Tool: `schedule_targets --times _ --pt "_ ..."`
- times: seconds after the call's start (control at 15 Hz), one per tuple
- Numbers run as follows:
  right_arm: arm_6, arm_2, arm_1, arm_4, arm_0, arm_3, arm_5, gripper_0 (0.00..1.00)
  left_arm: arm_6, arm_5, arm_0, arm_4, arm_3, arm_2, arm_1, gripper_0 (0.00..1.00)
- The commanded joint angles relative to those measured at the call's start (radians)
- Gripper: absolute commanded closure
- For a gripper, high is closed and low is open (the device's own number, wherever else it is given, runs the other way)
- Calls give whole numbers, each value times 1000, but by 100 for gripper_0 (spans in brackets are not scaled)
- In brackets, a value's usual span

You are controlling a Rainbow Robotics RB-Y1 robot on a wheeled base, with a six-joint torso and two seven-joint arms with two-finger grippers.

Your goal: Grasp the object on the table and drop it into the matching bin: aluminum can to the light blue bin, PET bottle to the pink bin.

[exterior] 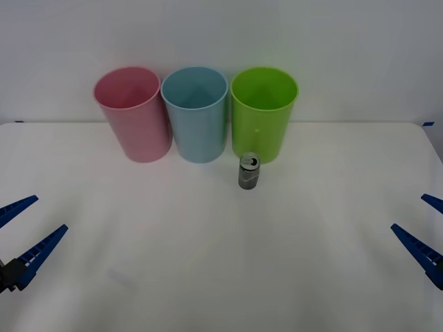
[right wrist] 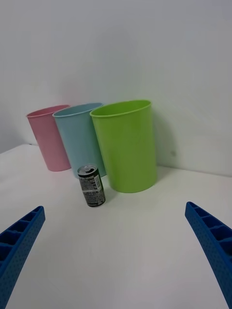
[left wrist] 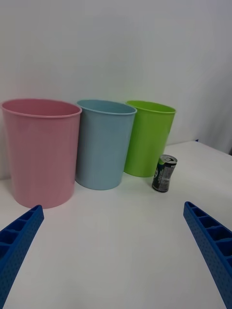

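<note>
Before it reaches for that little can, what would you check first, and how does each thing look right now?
1. Aluminum can upright on the table: ok.
2. Can stands apart from the green bin behind it: ok, but close.
3. Light blue bin upright, mouth open: ok.
4. Right tool open, raised at the table's right edge: ok.
5. Left tool open, at the left edge: ok.
6. Bin empty inside: cannot tell.
</note>
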Motion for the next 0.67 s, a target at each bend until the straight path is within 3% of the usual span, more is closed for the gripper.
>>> schedule_targets --times 0.07,0.27,0.67 --pt "3 -1 10 -3 -9 -6 -7 0 0 0 0 0 0 0 0 0" --pt "2 -3 6 -12 10 -74 13 0 0 0 0 0 0 0 0 0" --pt "20 54 6 5 7 -77 42 0 0 0 0 0 0 0 0 0"
